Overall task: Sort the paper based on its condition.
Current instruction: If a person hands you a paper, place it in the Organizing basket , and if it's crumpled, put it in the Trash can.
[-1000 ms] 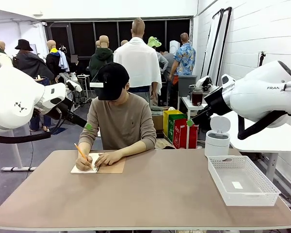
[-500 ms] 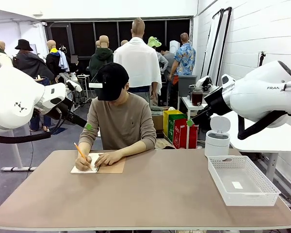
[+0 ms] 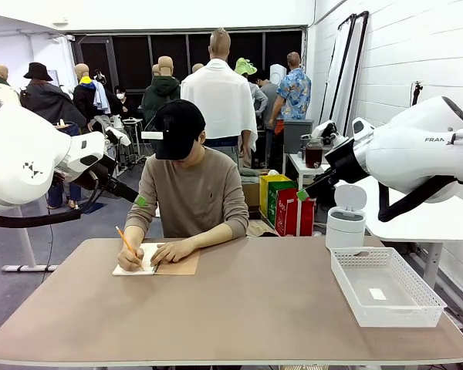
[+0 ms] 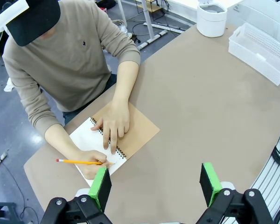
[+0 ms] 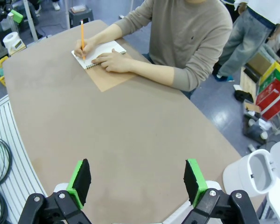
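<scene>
No loose paper is in view. A person at the far side writes with a yellow pencil (image 4: 79, 162) on the white page of a spiral notebook (image 3: 156, 262) with a brown kraft cover (image 4: 135, 135), the other hand flat on the page. My left gripper (image 4: 156, 179) hangs open high above the table, on the near side of the notebook, with nothing between its green pads. My right gripper (image 5: 137, 176) also stands open and empty, high over the bare tabletop, well away from the notebook (image 5: 102, 63).
A white lattice basket (image 3: 347, 281) stands at the table's right side with a small white slip lying in it. Behind it, at the table's far edge, stands a white lidded bin (image 3: 346, 223). The brown tabletop (image 3: 255, 308) is bare in the middle and front.
The person's pencil hand has shifted very slightly while writing. Neither arm has moved.
</scene>
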